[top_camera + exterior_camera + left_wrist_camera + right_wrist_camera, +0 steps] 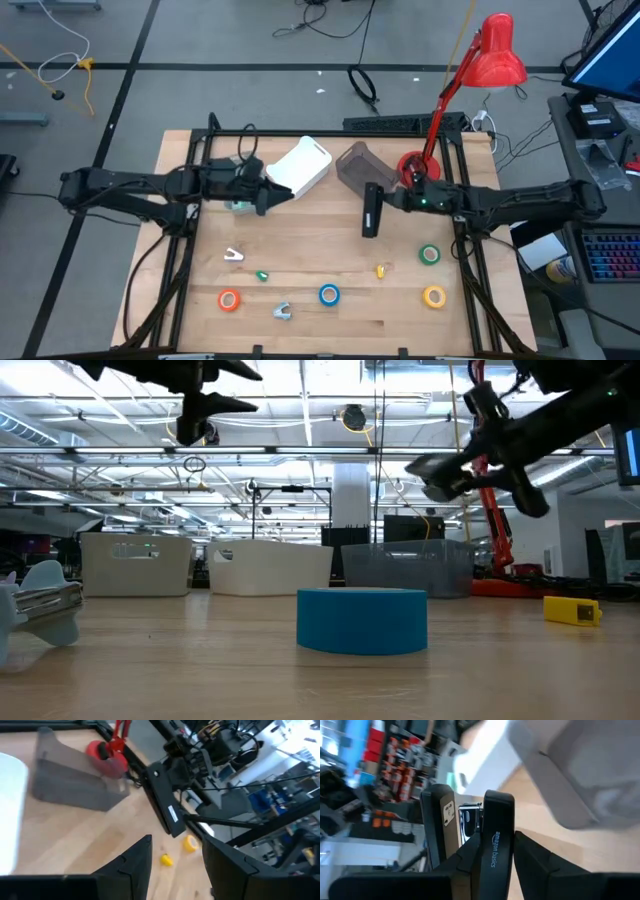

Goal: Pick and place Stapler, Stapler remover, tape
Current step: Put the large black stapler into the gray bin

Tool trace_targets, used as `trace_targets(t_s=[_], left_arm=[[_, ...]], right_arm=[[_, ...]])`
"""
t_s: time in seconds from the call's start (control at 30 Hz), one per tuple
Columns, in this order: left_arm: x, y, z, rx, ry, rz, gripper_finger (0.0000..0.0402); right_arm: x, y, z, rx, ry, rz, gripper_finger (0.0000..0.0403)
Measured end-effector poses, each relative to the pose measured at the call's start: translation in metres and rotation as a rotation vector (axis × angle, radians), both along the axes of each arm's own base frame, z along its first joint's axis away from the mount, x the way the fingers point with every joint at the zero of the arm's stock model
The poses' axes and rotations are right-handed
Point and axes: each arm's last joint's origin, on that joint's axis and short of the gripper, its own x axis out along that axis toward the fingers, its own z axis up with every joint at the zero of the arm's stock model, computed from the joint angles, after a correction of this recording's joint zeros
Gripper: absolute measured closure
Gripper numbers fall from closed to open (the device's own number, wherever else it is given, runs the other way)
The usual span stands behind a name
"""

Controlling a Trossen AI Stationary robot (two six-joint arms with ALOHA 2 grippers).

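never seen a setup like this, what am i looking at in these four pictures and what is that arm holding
These are two dark robot arms at a wooden table, seen by four cameras at one moment: one overhead, one level with the tabletop, and one on each arm's wrist.

The right hand is shut on a black stapler, lifted over the table's middle; its wrist camera shows the stapler clamped between the fingers. The left hand hangs beside a white bin; what it grips, if anything, is unclear.

A grey bin and a red lamp stand at the back. Nearer the front lie tape rolls: orange, blue, yellow, green. The blue one stands in the middle of the low view.
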Motion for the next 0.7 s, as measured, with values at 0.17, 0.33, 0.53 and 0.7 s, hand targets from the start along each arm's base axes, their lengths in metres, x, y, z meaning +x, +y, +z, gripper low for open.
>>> trace_targets(t_s=[0.17, 0.33, 0.53, 0.7], left_arm=[[0.017, -0.01, -0.001, -0.004, -0.086, -0.043, 0.0227], [0.031, -0.016, -0.003, -0.031, -0.158, -0.064, 0.0227], [0.044, -0.017, -0.011, -0.068, -0.176, -0.04, 0.0227], [0.052, -0.016, -0.021, -0.107, -0.15, -0.009, 0.0227]], right_arm=[[0.015, 0.0, 0.009, -0.111, -0.122, -0.006, 0.0317], [0.028, -0.001, 0.011, -0.175, -0.196, 0.006, 0.0317], [0.043, -0.002, 0.016, -0.227, -0.191, 0.023, 0.0317], [0.055, -0.003, 0.03, -0.291, -0.195, 0.03, 0.0317]])
